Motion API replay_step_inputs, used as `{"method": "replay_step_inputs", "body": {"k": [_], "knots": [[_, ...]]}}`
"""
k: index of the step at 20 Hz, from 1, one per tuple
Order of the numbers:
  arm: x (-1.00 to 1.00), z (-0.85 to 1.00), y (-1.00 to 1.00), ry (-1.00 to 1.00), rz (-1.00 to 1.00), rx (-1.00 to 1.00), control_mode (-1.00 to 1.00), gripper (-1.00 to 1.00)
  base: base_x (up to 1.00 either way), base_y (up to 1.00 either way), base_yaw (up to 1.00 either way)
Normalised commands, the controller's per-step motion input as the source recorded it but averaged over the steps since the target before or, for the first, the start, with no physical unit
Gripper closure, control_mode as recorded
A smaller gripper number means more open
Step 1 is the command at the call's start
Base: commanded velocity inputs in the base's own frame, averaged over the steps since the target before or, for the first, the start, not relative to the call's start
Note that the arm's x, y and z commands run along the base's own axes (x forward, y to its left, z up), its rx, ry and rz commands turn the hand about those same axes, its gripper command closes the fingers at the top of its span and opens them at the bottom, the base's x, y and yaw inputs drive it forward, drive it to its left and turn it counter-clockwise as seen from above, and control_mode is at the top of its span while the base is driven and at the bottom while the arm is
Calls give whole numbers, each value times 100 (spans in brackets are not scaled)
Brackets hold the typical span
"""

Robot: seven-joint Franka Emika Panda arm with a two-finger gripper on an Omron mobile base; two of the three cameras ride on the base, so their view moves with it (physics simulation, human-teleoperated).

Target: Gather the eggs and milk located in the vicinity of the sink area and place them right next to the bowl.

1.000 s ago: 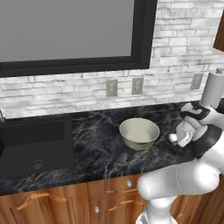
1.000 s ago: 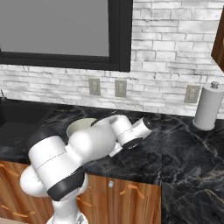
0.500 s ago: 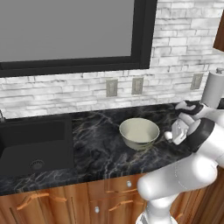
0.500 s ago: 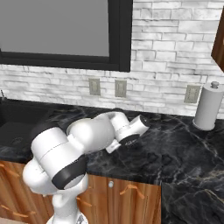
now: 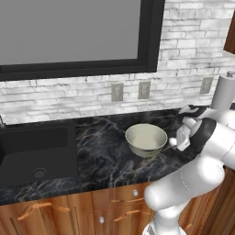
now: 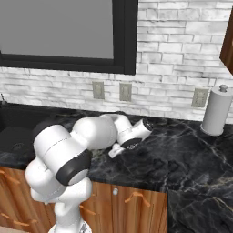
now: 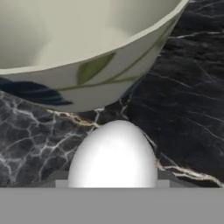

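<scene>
Tool [image 5: 173, 142] grips smooth oval egg [image 7: 113, 154] beside glossy round bowl [image 7: 65, 52].

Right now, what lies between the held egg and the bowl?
Nothing but bare black counter: in the hand view, the egg sits just short of the bowl, with only marbled stone between them.

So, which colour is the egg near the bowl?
Plain white egg; the hand view shows it best.

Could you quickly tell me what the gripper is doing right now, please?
Gripper: closed on the egg, right beside the bowl.
</scene>
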Motion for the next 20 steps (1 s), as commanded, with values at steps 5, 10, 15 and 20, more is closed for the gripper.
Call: {"method": "replay_step_inputs", "body": {"k": [5,10,15,20], "knots": [[13,-13,16,0,0,-1,-100,100,0,0,0],[8,-23,8,0,0,-1,-100,100,0,0,0],[13,-19,17,0,0,-1,-100,100,0,0,0],[2,-5,5,0,0,0,-100,-100,0,0,0]]}}
